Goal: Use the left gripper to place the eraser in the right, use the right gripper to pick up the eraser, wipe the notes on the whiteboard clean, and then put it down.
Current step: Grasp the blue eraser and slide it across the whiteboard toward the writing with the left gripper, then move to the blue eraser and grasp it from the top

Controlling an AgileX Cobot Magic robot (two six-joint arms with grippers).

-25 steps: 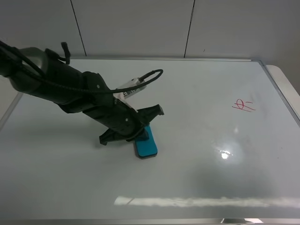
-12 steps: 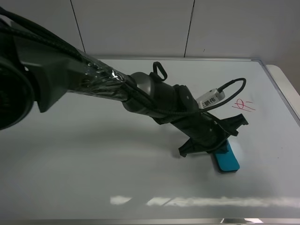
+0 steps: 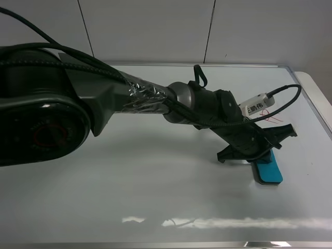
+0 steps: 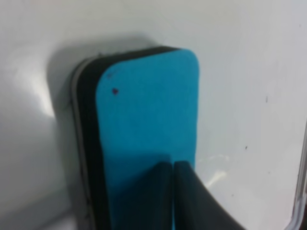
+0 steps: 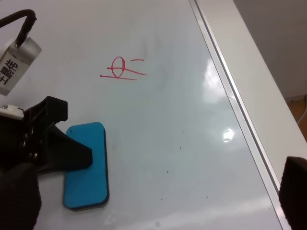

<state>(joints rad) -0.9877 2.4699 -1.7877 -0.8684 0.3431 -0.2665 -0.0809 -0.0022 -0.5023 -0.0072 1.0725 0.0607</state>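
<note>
Jaws of the left gripper (image 3: 259,151) sit pinched together, pressing down on the eraser (image 3: 270,172), not clasping its sides.
Eraser lies flat at 4 o'clock on the whiteboard (image 3: 155,197), the notes (image 5: 122,69) near at its 12 o'clock. Hand-over placement looks nearly finished; next the left gripper should lift clear, then the right gripper (image 5: 156,201), fingers spread wide, must come down astride the eraser.
</note>
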